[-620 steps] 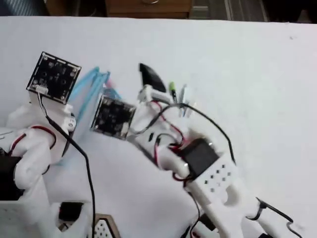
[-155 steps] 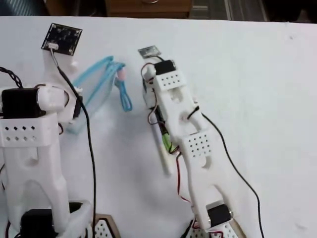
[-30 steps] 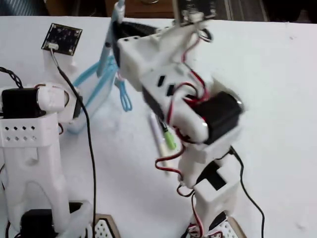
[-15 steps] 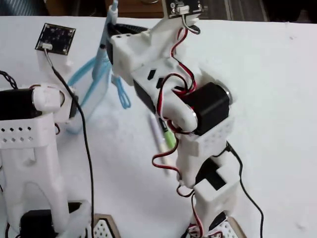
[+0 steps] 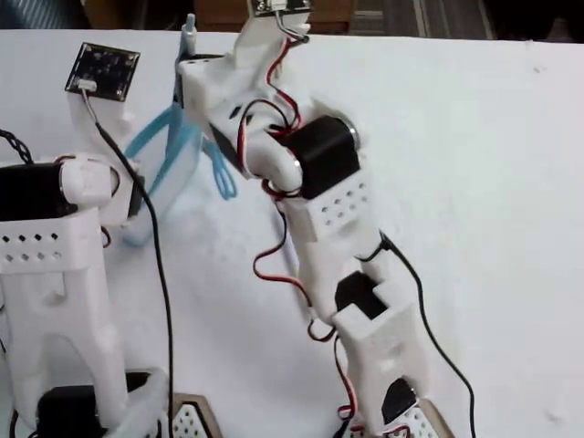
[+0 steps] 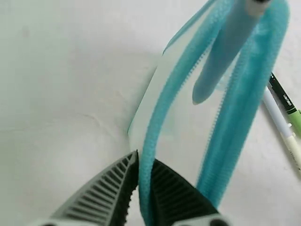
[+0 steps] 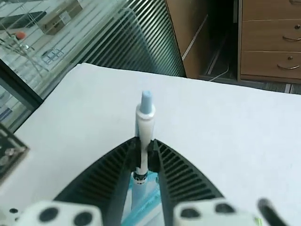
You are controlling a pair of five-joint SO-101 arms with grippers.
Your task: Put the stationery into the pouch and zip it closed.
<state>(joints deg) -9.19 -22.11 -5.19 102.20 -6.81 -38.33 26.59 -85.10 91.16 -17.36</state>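
While the white surface (image 5: 474, 137) carries it all, the clear pouch (image 6: 181, 127) with blue zipper edges sits on it, mouth gaping open. Left end effector (image 6: 138, 159) is clenched on one zipper edge (image 6: 157, 117) at the end of the pouch, with the blue tape pinched between both fingers. The rest of the pouch stretches straight ahead of it. Right end effector (image 7: 145, 147) is above the mouth, beyond the left one. It is grasping a pen (image 7: 146, 115) held upright, white barrel and light-blue end sticking up past the fingertips. The pen's blue lower end (image 6: 218, 61) hangs below the right end effector, between the two zipper edges; can't tell how deep it is. A green-and-black pen (image 6: 281, 96) and a white pen (image 6: 282, 129) lie side by side on the surface just past the pouch's far edge, away from the left end effector.
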